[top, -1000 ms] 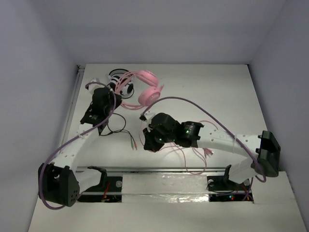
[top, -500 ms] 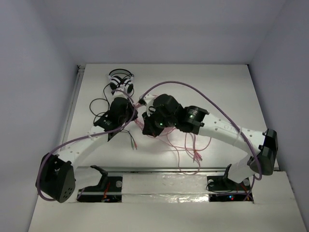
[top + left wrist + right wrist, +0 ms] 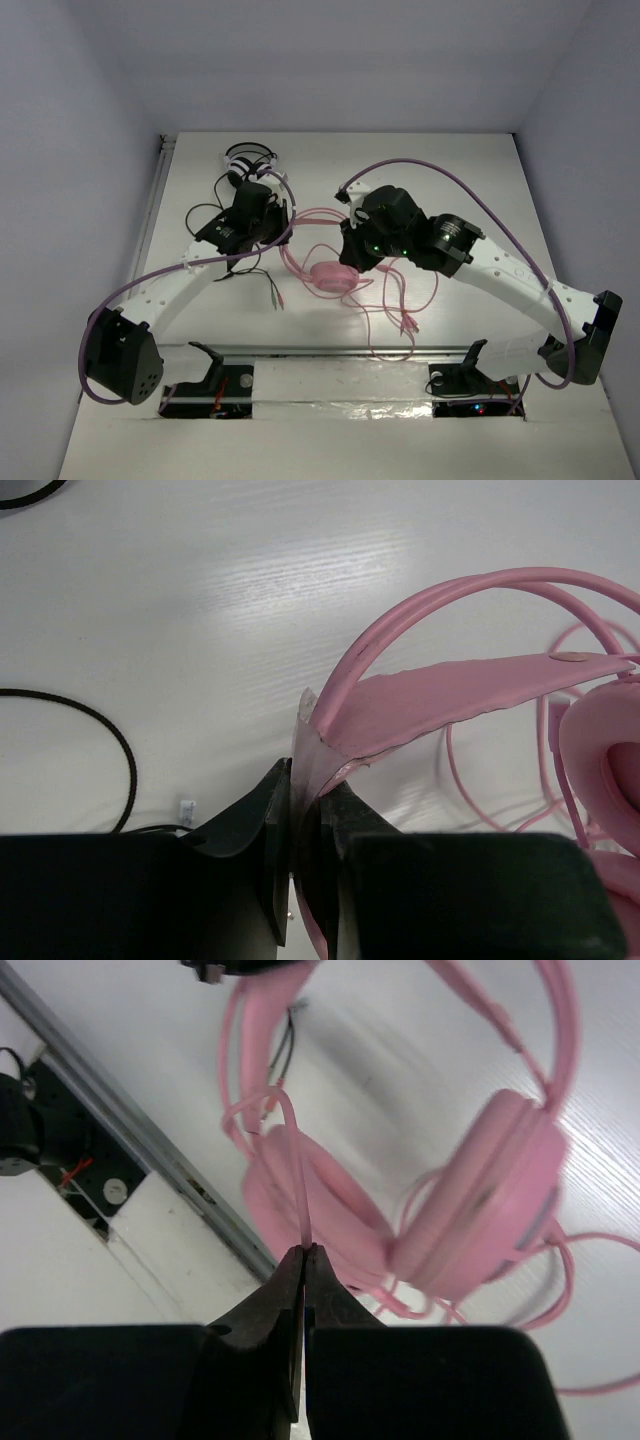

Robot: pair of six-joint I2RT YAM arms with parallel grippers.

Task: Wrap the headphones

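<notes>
The pink headphones [image 3: 329,277] hang between my two grippers over the middle of the table, earcups low and headband [image 3: 455,692] arching up to the left. My left gripper [image 3: 272,218] [image 3: 308,780] is shut on the end of the headband's soft strap. My right gripper [image 3: 353,254] [image 3: 304,1251] is shut on the thin pink cable [image 3: 296,1170], just above the two earcups [image 3: 489,1196]. The rest of the cable [image 3: 398,312] trails in loose loops toward the front rail.
Smaller black-and-white headphones [image 3: 250,164] lie at the back left, and their black cable [image 3: 205,214] [image 3: 112,736] curls under my left arm. A metal rail [image 3: 330,351] [image 3: 120,1120] runs along the table's near edge. White walls enclose the table on three sides.
The pink headphones have been lifted from the back left and carried toward the middle. My left gripper went with the headband, and my right gripper swung rightward with the cable.
</notes>
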